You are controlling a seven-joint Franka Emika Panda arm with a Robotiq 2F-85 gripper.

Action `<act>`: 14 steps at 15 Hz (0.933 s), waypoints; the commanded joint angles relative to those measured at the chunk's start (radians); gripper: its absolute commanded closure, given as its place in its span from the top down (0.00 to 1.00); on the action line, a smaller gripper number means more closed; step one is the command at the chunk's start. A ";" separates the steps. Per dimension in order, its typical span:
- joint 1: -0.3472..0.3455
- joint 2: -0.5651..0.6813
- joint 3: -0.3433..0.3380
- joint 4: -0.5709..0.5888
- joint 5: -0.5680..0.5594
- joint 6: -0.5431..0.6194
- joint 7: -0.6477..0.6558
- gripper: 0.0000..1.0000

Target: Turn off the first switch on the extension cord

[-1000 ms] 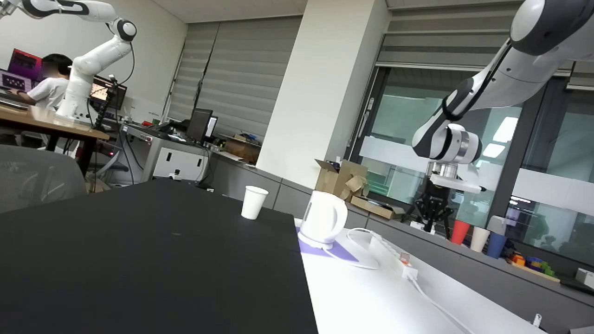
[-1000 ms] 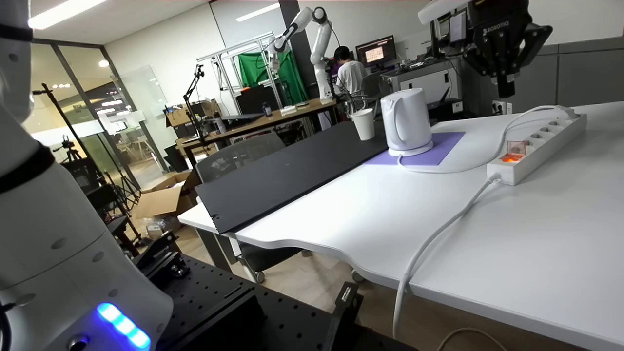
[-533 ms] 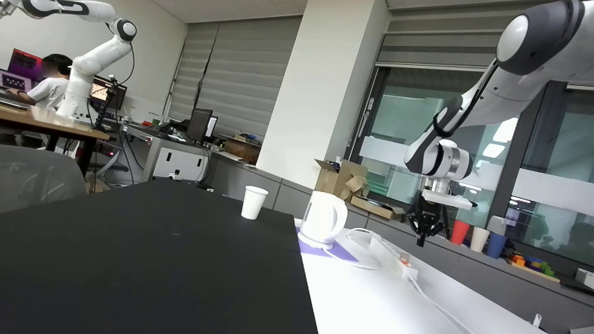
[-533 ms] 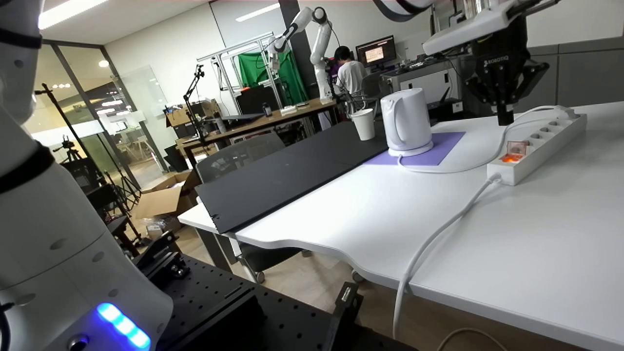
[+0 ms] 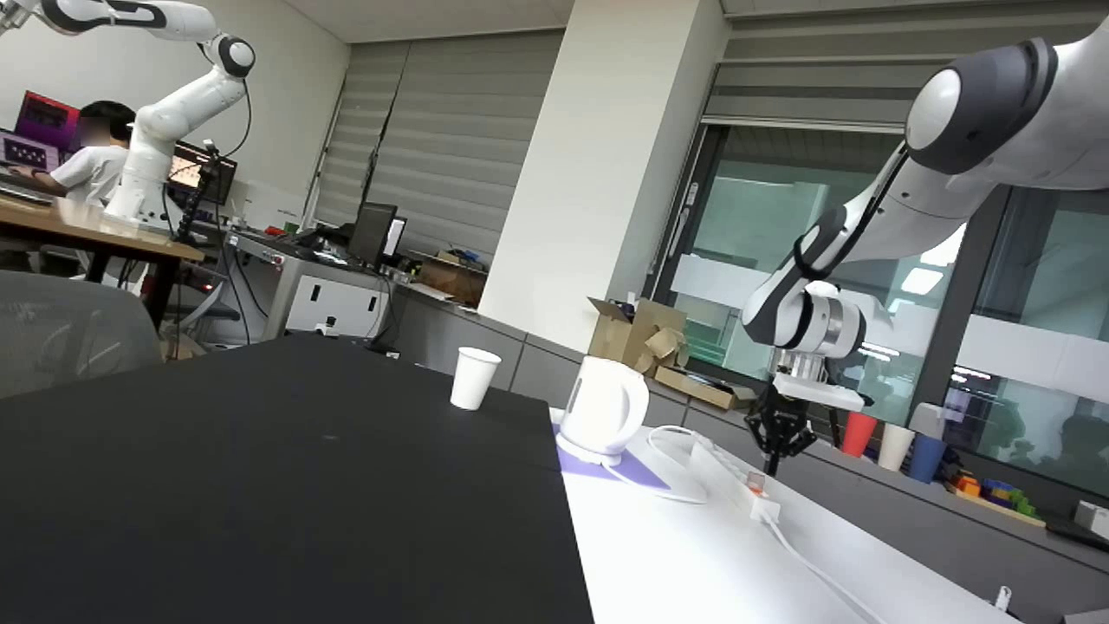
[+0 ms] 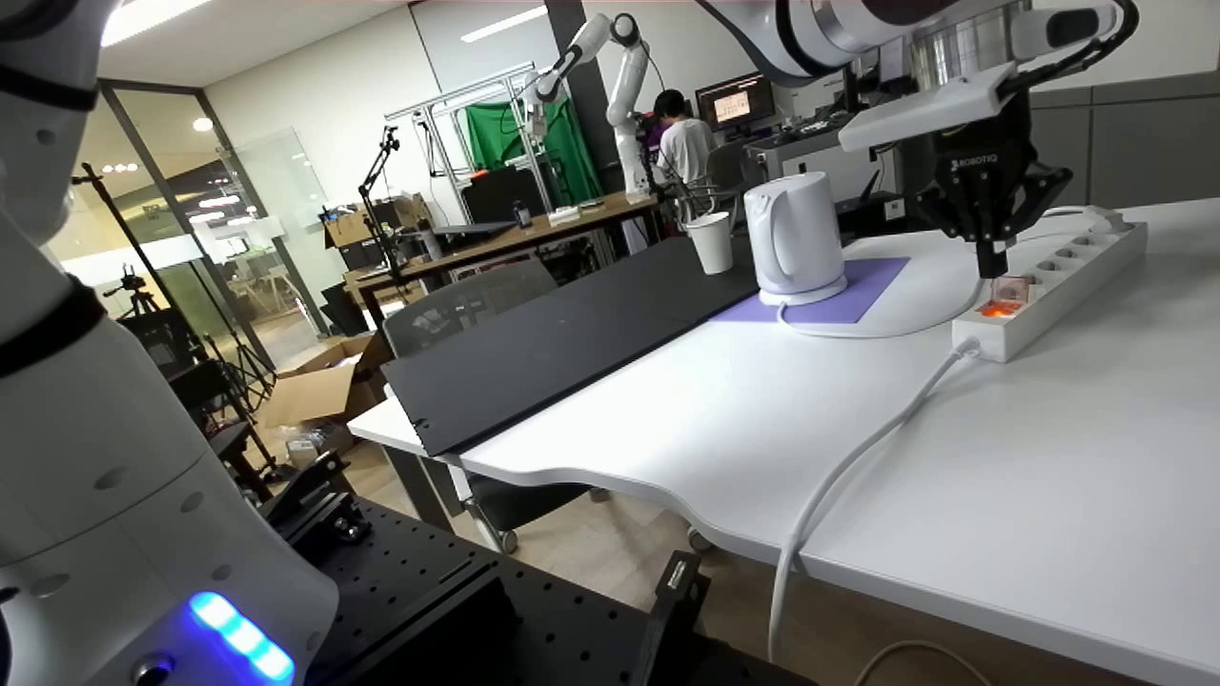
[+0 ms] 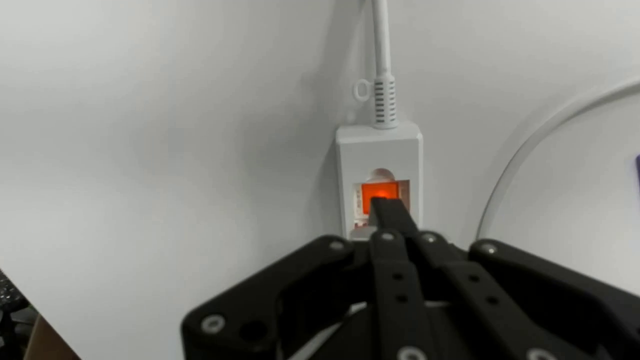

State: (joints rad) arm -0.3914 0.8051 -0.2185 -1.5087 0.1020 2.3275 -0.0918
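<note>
Tool [image 6: 992, 262], pinched together and empty, is hovering above the extension cord [image 6: 1067, 292] lying on the counter [image 6: 715, 410]; cord's long axis is running back under the tool, lit switch [image 7: 378, 191] showing just beyond the fingertips [image 7: 392, 214].

In both exterior views, a white kettle [image 6: 793, 233] stands on a purple sheet [image 6: 872, 284], near a paper cup [image 6: 711, 246] on a black board [image 6: 572, 333]. In an exterior view, a red cup [image 5: 857, 434], a beige cup [image 5: 896, 447] and a blue cup [image 5: 927, 458] stand in a row. In the background, a person in a white shirt [image 6: 686, 148] is near a monitor [image 6: 734, 100], and an open cardboard box [image 6: 313, 395] rests on the floor [image 6: 620, 543].
</note>
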 commanded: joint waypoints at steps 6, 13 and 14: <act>-0.009 0.065 0.013 0.080 -0.005 -0.010 0.035 0.00; -0.014 0.092 0.013 0.109 -0.006 -0.012 0.031 0.00; -0.014 0.095 0.013 0.113 -0.007 -0.013 0.030 0.00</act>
State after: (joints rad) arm -0.3926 0.8740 -0.2134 -1.4485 0.1009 2.3294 -0.0911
